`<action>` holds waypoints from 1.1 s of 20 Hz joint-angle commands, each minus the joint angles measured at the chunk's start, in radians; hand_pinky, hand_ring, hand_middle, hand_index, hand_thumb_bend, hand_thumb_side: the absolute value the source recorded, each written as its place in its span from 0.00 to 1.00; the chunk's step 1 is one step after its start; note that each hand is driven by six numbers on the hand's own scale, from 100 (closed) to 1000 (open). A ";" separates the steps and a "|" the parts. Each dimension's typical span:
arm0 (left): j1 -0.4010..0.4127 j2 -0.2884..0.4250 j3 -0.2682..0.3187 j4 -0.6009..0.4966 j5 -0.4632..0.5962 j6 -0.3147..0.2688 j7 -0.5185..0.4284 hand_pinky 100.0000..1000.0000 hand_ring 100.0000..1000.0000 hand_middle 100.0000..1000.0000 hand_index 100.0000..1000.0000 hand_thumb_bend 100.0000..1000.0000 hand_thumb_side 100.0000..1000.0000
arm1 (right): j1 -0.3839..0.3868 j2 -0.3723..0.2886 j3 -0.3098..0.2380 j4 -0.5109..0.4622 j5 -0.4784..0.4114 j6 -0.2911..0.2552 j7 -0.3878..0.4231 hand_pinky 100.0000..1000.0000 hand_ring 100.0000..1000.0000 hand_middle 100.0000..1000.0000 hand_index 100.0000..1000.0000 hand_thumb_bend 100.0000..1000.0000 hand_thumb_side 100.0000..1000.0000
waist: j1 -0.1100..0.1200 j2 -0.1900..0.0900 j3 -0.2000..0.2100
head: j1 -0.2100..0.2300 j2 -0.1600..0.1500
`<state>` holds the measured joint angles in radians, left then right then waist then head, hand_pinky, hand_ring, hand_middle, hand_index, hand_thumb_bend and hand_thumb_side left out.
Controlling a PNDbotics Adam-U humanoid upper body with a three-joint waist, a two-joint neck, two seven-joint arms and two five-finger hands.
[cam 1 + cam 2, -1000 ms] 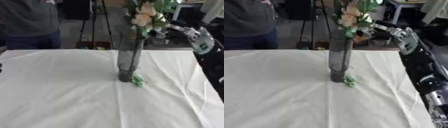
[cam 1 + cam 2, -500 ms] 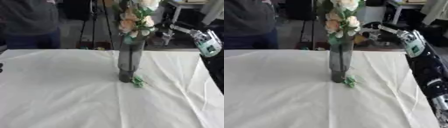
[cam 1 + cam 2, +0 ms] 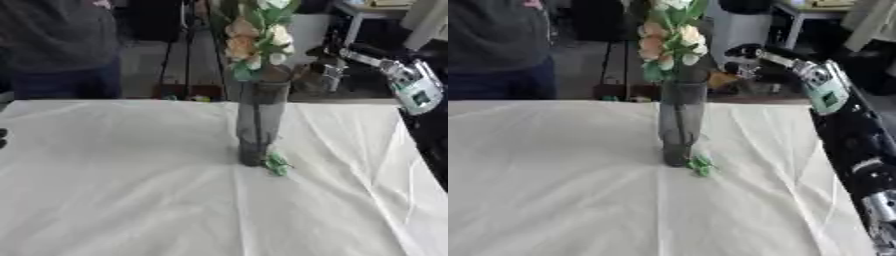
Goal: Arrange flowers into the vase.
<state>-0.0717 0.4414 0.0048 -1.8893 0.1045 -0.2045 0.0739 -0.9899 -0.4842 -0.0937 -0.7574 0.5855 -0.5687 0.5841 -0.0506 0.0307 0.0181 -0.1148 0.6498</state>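
A tall grey translucent glass vase (image 3: 259,125) stands upright near the middle of the worktop (image 3: 114,190), holding a bunch of peach and cream flowers (image 3: 254,42) with green leaves. A small green leafy scrap (image 3: 277,164) lies at its base. A white, creased cloth covers the worktop; dark furniture stands behind. The right hand (image 3: 745,56) hangs beyond the far edge, apart from the flowers; whether its fingers are released, I cannot tell.

Vase: I see the vase (image 3: 257,125) upright near the middle of the desk (image 3: 114,190).
Flowers: the flowers (image 3: 254,40) stand in the vase, heads above its rim.
Leaf sprig: a leaf sprig (image 3: 277,163) lies on the desk, touching the vase's base on its right.
Right hand: my right hand (image 3: 745,62) is behind the desk's far edge, right of the flowers, apart from them.
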 commanded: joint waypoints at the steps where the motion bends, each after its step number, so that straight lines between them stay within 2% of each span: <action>1: -0.006 0.027 0.012 -0.010 -0.005 -0.001 0.002 0.79 0.76 0.73 0.71 0.40 0.76 | -0.015 -0.021 -0.017 -0.017 0.003 -0.098 0.085 1.00 0.99 0.92 0.95 0.29 0.93 | 0.004 -0.009 -0.003 | 0.005 -0.004; 7: -0.004 0.027 0.013 -0.011 -0.007 -0.003 0.002 0.79 0.76 0.73 0.71 0.40 0.76 | 0.029 -0.053 -0.034 -0.069 -0.047 -0.110 0.064 1.00 0.98 0.90 0.95 0.26 0.89 | 0.006 -0.007 -0.008 | 0.009 -0.004; 15: -0.003 0.026 0.015 -0.013 -0.009 -0.007 0.001 0.80 0.76 0.73 0.71 0.41 0.76 | 0.138 -0.109 -0.076 -0.216 -0.129 -0.091 -0.014 1.00 0.92 0.84 0.91 0.24 0.79 | 0.010 -0.003 -0.010 | 0.015 -0.004; 22: -0.003 0.025 0.017 -0.014 -0.010 -0.013 -0.006 0.80 0.76 0.73 0.71 0.42 0.75 | 0.238 -0.123 -0.120 -0.362 -0.187 -0.048 -0.124 0.89 0.84 0.76 0.84 0.18 0.66 | 0.010 -0.002 -0.014 | 0.024 0.002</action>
<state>-0.0673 0.4414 0.0109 -1.8894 0.0963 -0.2130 0.0693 -0.7378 -0.5640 -0.1981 -1.0760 0.4179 -0.6175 0.4761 -0.0436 0.0368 0.0059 -0.0941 0.6498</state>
